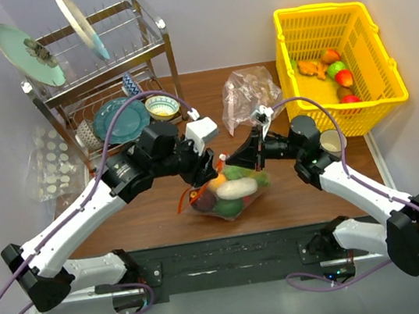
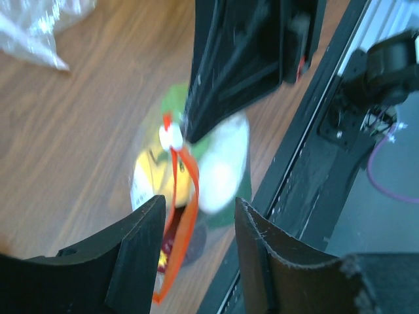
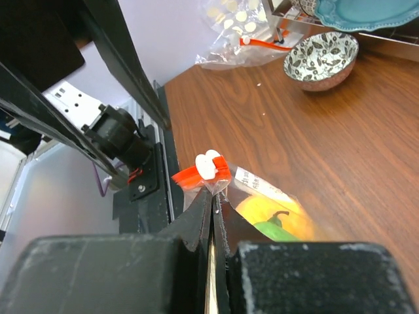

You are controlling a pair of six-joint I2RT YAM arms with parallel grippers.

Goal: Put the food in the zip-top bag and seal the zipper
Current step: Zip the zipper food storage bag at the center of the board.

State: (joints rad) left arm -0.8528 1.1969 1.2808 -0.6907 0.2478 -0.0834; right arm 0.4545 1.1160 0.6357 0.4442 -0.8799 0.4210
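Noting right jaws clenched on the zip-top bag (image 1: 234, 203) beside the white end piece (image 3: 208, 165); zipper (image 2: 192, 203) runs between my released left jaws.

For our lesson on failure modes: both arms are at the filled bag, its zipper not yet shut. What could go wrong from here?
1. The right gripper pinches only thin plastic of the zip-top bag beside the white end piece; a tug may pull it free.
2. The zipper gapes between the fingers of the open left gripper; closing could catch one side only.
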